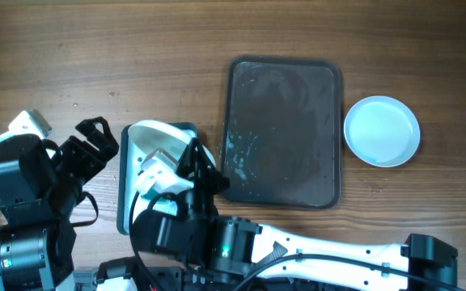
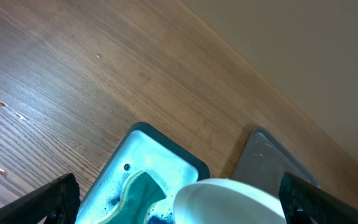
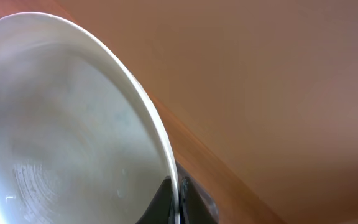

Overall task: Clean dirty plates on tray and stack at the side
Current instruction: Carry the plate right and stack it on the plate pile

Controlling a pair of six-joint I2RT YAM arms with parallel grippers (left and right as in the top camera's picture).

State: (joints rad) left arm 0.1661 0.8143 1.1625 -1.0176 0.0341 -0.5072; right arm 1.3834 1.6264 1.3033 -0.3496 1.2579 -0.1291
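The fingers of our right gripper are clamping the rim of a white plate, tilting it over the pale teal tray. The left wrist view is showing a teal sponge lying there. Our left gripper is hanging spread wide, holding nothing. Overhead, our right arm is stretching leftward below the smeared dark tray, and a second plate is sitting on the table to its right.
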